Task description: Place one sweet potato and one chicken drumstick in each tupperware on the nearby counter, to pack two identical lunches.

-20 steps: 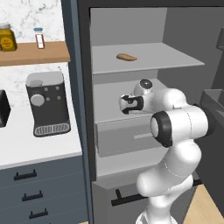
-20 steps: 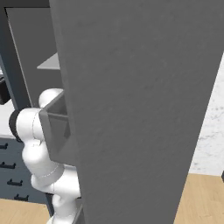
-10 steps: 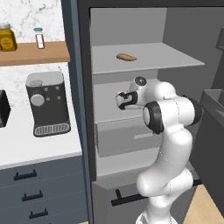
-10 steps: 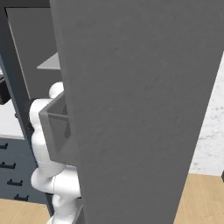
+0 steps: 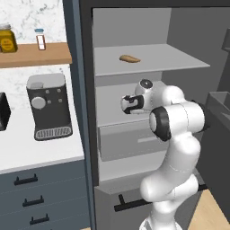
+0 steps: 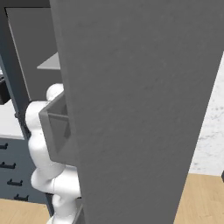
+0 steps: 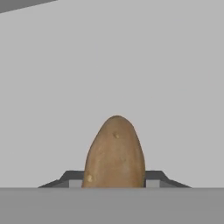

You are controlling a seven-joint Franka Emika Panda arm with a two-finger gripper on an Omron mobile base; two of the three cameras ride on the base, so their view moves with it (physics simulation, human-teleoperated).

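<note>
A tan-brown sweet potato (image 7: 115, 153) stands between my gripper's (image 7: 114, 178) two dark fingertips (image 7: 73, 178), which press against its sides. In the left base view my gripper (image 5: 125, 104) reaches left into the open fridge, low over the middle shelf (image 5: 112, 117). On the top shelf (image 5: 152, 60) lies a small tan-brown elongated piece (image 5: 129, 58); I cannot tell whether it is a sweet potato or a chicken drumstick. The white counter (image 5: 31, 150) lies left of the fridge. The tupperware is out of view.
A grey coffee machine (image 5: 48, 105) stands on the counter. Above it a wooden shelf (image 5: 36, 54) carries a jar (image 5: 8, 39) and a shaker (image 5: 41, 39). The fridge's grey door (image 6: 140, 109) with its bin (image 6: 54, 131) stands close on my right. A fridge drawer (image 5: 130, 141) sits below the middle shelf.
The hand has pushed further left onto the middle shelf, and the jaws have closed from wide open onto the sweet potato.
</note>
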